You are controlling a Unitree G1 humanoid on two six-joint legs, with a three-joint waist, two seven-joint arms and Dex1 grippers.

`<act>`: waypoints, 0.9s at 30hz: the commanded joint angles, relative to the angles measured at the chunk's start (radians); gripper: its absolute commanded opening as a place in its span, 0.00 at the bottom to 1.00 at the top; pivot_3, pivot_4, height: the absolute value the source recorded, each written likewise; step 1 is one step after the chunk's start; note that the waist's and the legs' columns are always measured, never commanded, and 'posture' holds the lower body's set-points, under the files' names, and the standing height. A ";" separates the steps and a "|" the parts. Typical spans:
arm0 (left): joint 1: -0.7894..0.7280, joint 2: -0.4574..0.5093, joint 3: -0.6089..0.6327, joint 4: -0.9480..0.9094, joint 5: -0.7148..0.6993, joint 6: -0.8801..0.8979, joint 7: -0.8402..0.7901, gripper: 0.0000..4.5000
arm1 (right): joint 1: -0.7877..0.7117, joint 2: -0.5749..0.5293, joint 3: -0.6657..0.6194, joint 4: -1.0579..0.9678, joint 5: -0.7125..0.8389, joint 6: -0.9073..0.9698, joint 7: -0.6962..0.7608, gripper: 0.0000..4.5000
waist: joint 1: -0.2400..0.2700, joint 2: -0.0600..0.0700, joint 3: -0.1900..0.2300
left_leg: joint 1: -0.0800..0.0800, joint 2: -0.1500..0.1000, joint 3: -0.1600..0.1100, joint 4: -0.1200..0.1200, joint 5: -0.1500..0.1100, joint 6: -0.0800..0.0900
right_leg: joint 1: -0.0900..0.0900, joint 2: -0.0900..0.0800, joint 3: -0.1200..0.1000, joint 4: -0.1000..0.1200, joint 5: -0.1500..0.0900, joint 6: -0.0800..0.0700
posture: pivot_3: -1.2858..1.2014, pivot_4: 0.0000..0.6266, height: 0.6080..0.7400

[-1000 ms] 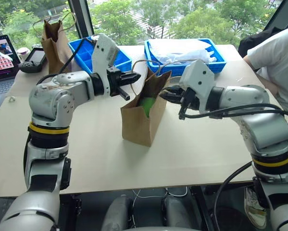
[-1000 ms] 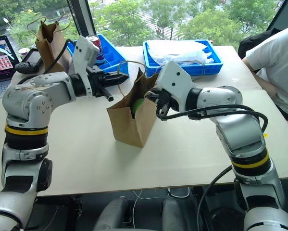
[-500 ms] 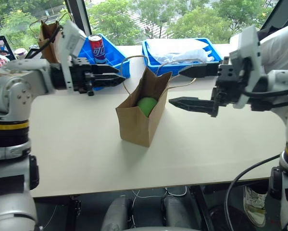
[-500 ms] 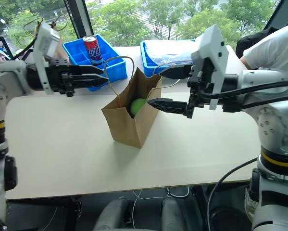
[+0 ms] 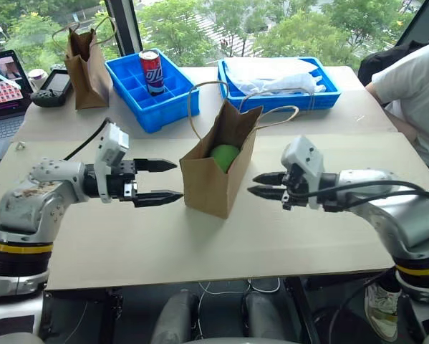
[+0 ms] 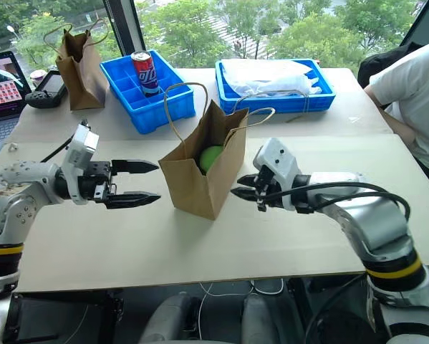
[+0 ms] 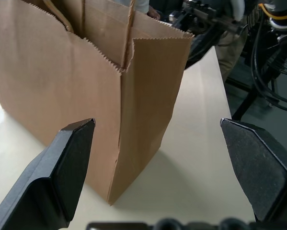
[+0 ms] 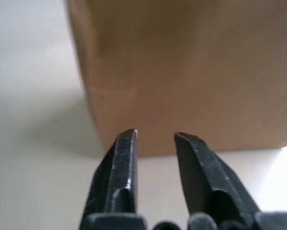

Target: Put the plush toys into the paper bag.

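Observation:
The paper bag [image 5: 218, 179] stands upright in the middle of the table, mouth open and twine handles arching up. A bright green plush toy [image 5: 223, 155] lies inside it, seen through the mouth. My left gripper [image 5: 177, 179] hovers low on the bag's left, pointing at its side, open wide and empty; the left wrist view looks at the bag's corner [image 7: 86, 96] between the fingers. My right gripper [image 5: 253, 184] points at the bag's right side from a short distance. Its fingers stand a narrow gap apart with nothing between them, and the bag wall [image 8: 181, 72] is just ahead.
A darker, narrower paper bag [image 5: 85, 61] stands at the back left beside a laptop [image 5: 3, 93]. A blue compartment tray [image 5: 164, 97] holds a drink can [image 5: 151, 72]. Another blue tray [image 5: 321, 89] holds white plastic. A person [image 5: 415, 86] sits at the right edge.
Both arms have come away from the bag's mouth and sunk a little beside the bag. The left gripper has opened wide. The right opened, then narrowed.

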 commanded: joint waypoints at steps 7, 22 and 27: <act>0.015 -0.119 -0.108 -0.037 0.111 -0.066 0.148 1.00 | -0.046 0.124 0.050 0.035 -0.079 -0.114 -0.015 0.02 | 0.005 0.000 0.000 | -0.001 0.001 0.000 0.000 0.000 0.000 | 0.000 0.003 -0.003 0.000 0.000 0.000 | 0.52 0.24 1.00; 0.007 -0.225 -0.137 -0.091 0.099 -0.051 0.231 1.00 | -0.073 0.277 0.125 0.101 -0.145 -0.155 -0.030 0.02 | 0.004 0.000 0.000 | 0.001 0.001 0.000 0.002 0.000 0.000 | 0.003 0.006 -0.003 0.001 0.000 0.000 | 0.52 0.24 1.00; -0.016 -0.253 -0.136 -0.089 0.107 -0.030 0.282 1.00 | -0.080 0.317 0.138 0.111 -0.166 -0.152 -0.040 0.02 | 0.004 0.000 0.000 | 0.003 0.002 -0.001 0.002 0.000 0.000 | 0.005 0.008 -0.003 0.001 0.000 -0.001 | 0.52 0.24 1.00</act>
